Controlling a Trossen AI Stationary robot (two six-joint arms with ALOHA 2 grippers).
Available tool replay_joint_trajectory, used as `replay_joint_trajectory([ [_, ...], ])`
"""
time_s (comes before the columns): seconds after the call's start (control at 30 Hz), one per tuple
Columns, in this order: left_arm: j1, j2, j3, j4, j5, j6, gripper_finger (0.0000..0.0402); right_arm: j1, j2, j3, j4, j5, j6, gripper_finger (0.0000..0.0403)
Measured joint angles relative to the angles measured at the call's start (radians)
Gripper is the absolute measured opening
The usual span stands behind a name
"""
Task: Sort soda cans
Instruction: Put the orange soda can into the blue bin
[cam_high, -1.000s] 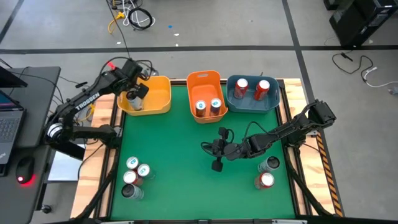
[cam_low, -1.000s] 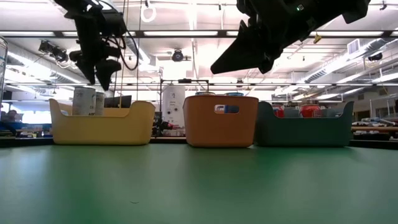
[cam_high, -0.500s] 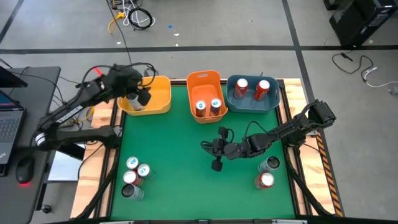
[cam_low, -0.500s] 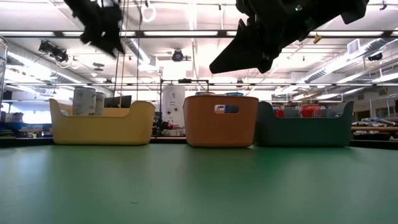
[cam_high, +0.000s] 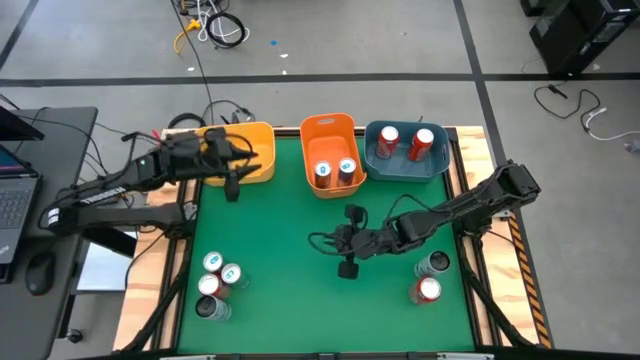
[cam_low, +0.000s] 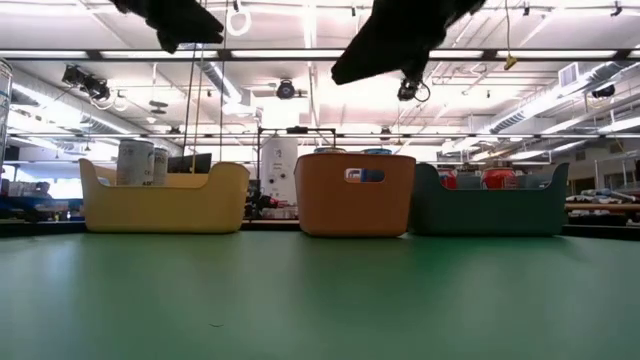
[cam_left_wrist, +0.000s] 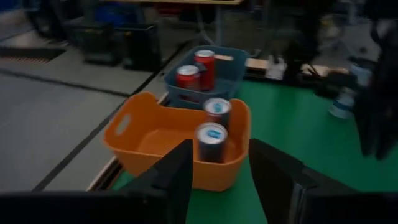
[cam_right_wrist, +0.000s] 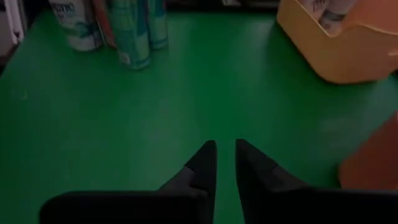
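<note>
Soda cans are found partly sorted. In the high view, two red cans (cam_high: 404, 143) stand in the blue bin (cam_high: 444, 168) at upper right, and two blue-topped cans (cam_high: 334, 171) stand in the orange bin (cam_high: 318, 128) at upper centre. The yellow bin (cam_high: 262, 160) at upper left is largely covered by the left arm from above; in the low view two pale cans (cam_low: 140, 161) are seen rising over its rim.

Still loose on the green table (cam_high: 280, 250): a cluster of four cans (cam_high: 215, 283) at lower left (two pale-topped, one red, one dark) and two at lower right, one dark can (cam_high: 434, 264) and one red can (cam_high: 427, 290). Six binned and six left is the count, so the job is judged about half done.

Left gripper (cam_high: 232, 178) hangs over the front edge of the yellow bin at upper left; in its wrist view the fingers (cam_left_wrist: 177, 168) are parted around a clear gap and nothing is held. Right gripper (cam_high: 345, 243) hangs over mid-table, lower centre; in its wrist view the fingers (cam_right_wrist: 202, 165) are set with only a thin slit between them (not quite touching), with nothing gripped, pointed toward the lower-left cluster. No can is carried at present.
</note>
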Motion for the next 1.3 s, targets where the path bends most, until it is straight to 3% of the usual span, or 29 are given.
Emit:
replay_joint_trajectory([
  [0.4,-0.210,0.005,-0.280,0.508,0.122,0.123,0.0131,0.072,-0.002,0.229,-0.470,-0.001,0.163,0.0094],
  [0.53,-0.250,0.029,-0.354,0.617,0.170,0.075,0.0131,0.109,-0.002,0.275,-0.585,-0.046,0.252,0.0114],
  [0.83,-0.313,0.117,-0.398,0.687,0.208,0.054,0.0131,0.197,-0.002,0.373,-0.869,-0.137,0.588,0.0174],
  [1.13,-0.370,0.190,-0.398,0.704,0.211,0.145,0.0131,0.305,-0.002,0.382,-1.037,-0.333,0.796,0.0270],
  [1.3,-0.372,0.234,-0.398,0.716,0.211,0.145,0.0131,0.360,-0.002,0.382,-1.133,-0.373,0.801,0.0325],
])
